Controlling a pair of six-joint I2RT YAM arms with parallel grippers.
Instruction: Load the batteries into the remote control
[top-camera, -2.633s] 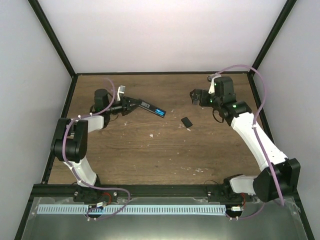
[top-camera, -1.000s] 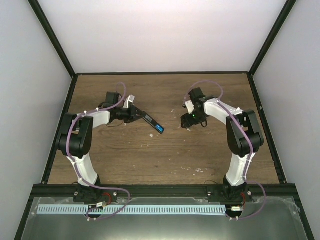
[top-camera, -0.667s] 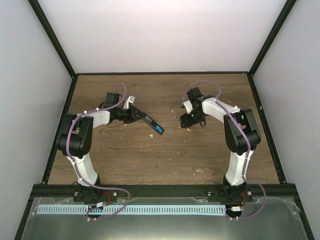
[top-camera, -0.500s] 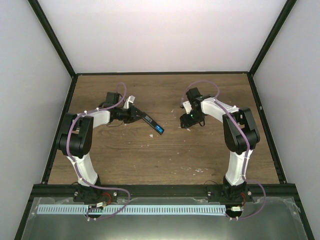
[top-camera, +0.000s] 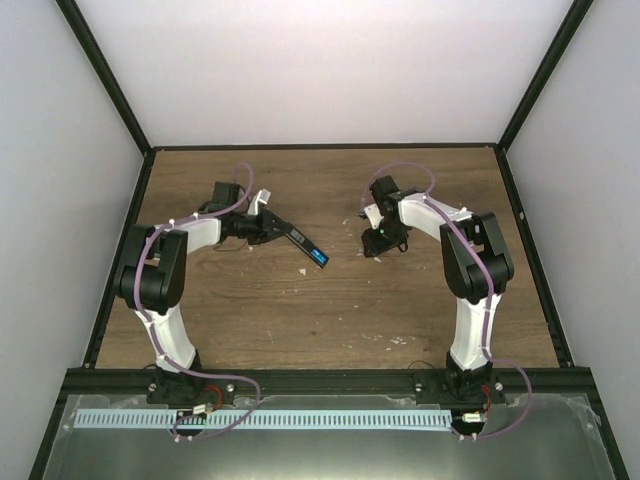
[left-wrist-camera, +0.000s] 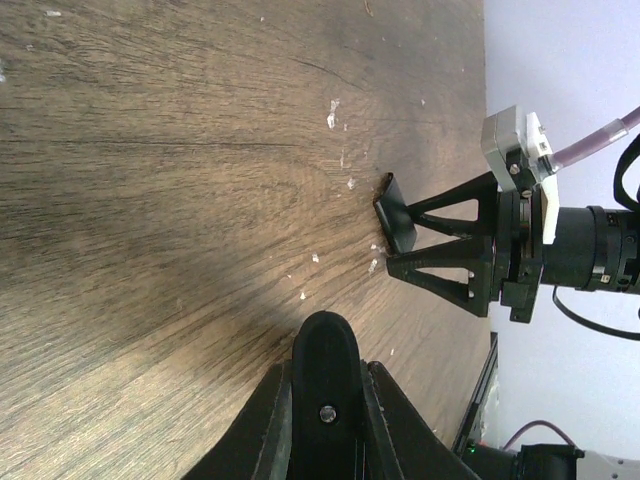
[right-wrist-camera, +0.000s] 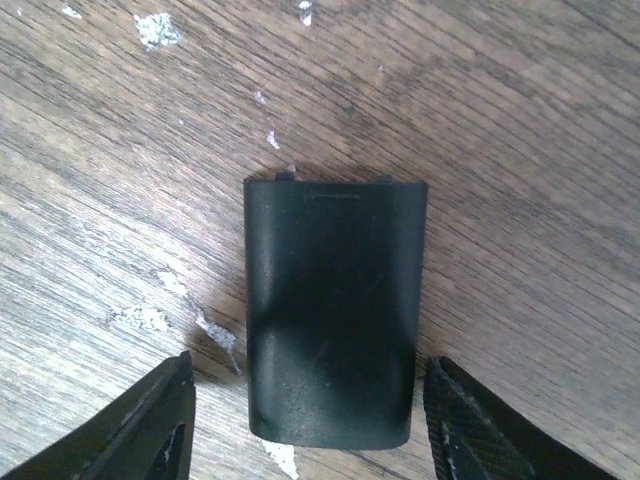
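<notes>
Black cover (right-wrist-camera: 335, 310) lies between the right gripper's (right-wrist-camera: 310, 365) parted jaws; left gripper (top-camera: 272, 230) clamps the remote control (top-camera: 303, 244).

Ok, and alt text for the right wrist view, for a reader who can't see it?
A small black rectangular plastic cover lies flat on the scuffed brown wooden table, seen from directly above. The right gripper has its two black fingertips flanking the cover's lower end, jaws open, not clamped on it.
</notes>
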